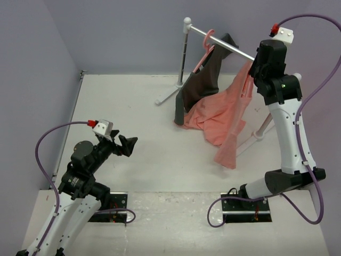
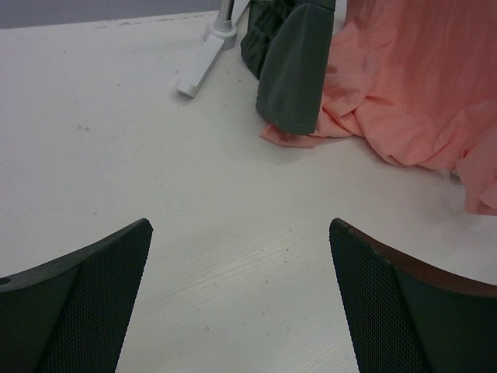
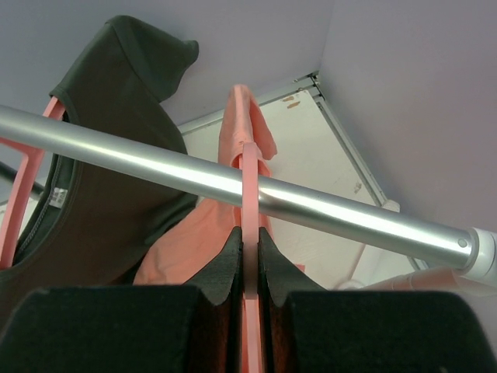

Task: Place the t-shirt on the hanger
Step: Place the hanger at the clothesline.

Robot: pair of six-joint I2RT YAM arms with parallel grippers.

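Observation:
The salmon-pink t-shirt (image 1: pixel 224 114) hangs from the right end of the rail and drapes down, its lower part bunched on the table; it also shows in the left wrist view (image 2: pixel 411 93) and the right wrist view (image 3: pixel 194 241). The slim pink hanger (image 3: pixel 250 183) crosses the metal rail (image 3: pixel 155 159), with pink cloth over its top. My right gripper (image 3: pixel 250 237) is shut on the hanger just below the rail, high at the rack's right end (image 1: pixel 257 66). My left gripper (image 2: pixel 239 227) is open and empty, well above the bare table at the left (image 1: pixel 130 145).
A dark grey garment (image 1: pixel 205 80) hangs on a second pink hanger (image 1: pixel 208 40) left of the t-shirt, touching it. The rack's white feet (image 1: pixel 165 98) spread over the table; one shows in the left wrist view (image 2: pixel 198 74). Walls close in on the back and left.

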